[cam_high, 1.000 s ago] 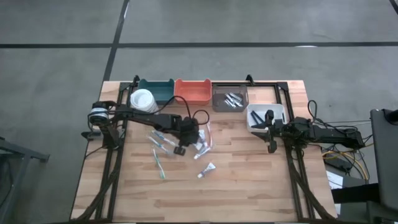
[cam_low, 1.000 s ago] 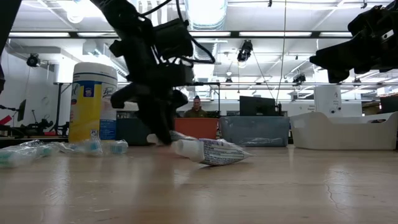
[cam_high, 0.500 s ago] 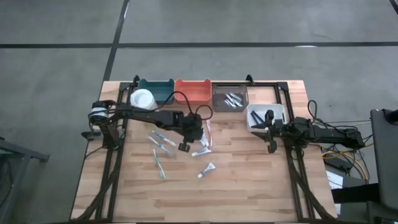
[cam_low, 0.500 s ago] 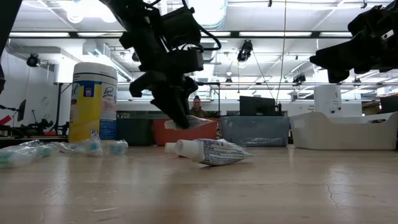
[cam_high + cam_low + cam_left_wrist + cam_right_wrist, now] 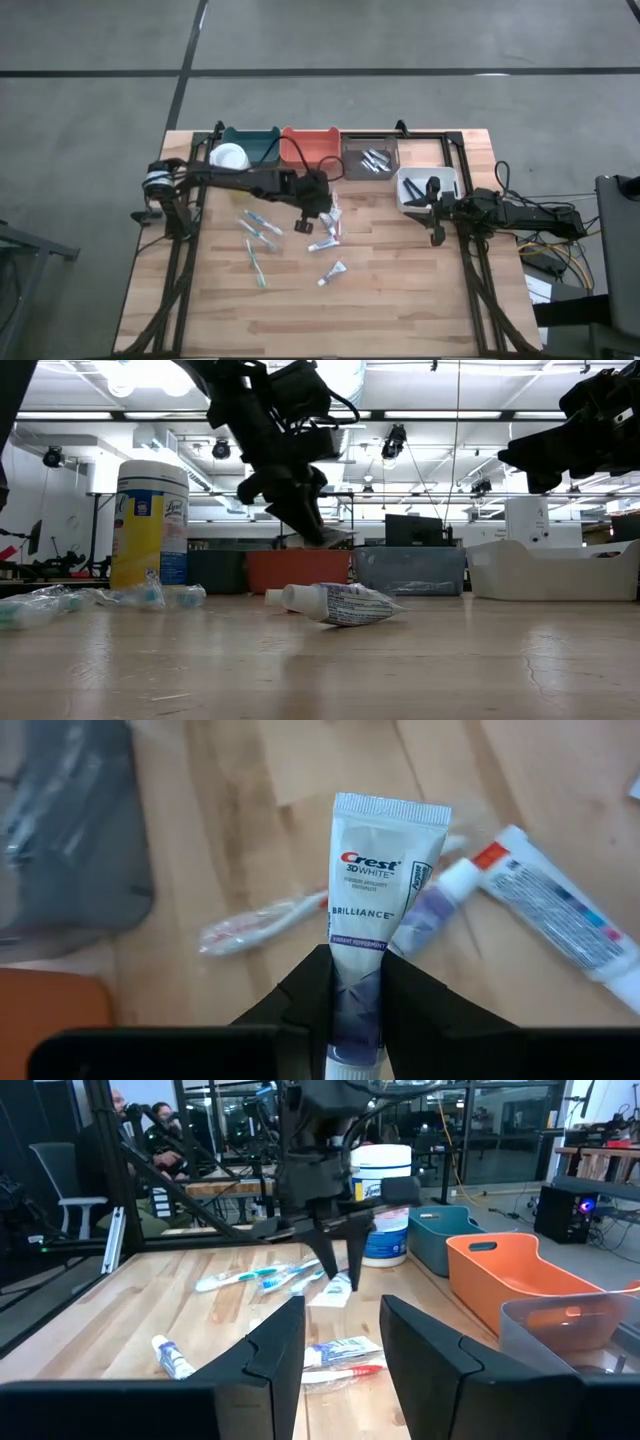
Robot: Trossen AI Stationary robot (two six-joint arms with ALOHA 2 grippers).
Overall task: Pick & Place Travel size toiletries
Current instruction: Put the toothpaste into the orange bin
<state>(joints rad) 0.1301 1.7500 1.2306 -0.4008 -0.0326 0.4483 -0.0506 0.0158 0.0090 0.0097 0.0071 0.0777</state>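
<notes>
My left gripper (image 5: 322, 204) hangs above the middle of the table, shut on a white Crest mini tube (image 5: 383, 890), which the low view (image 5: 328, 538) shows clear of the table. Below it lie two more mini tubes (image 5: 560, 910) (image 5: 428, 910) and a wrapped pink toothbrush (image 5: 262, 920). One tube (image 5: 335, 603) lies nearer the near edge, and teal toothbrushes (image 5: 258, 232) lie to the left. My right gripper (image 5: 340, 1350) waits open beside the white bin (image 5: 428, 188). My left gripper pinches the Crest tube near its cap end (image 5: 356, 1005) between its two fingers (image 5: 308, 995). The fingers slant down from above and lie along the tube. The tube is lifted clear, and its flat crimped end (image 5: 392, 812) sticks out beyond the fingertips, tilted toward the table's right.
Teal (image 5: 250, 145), orange (image 5: 310, 145) and grey (image 5: 370, 158) bins line the far edge; the grey bin holds several small items. A wipes canister (image 5: 230, 158) stands far left. People sit in the room beyond (image 5: 160, 1125).
My left gripper has risen from the table with the Crest tube, moving toward the far edge and slightly right. The tube, which lay among the others, is now lifted clear. The other items and my right arm have kept still.
</notes>
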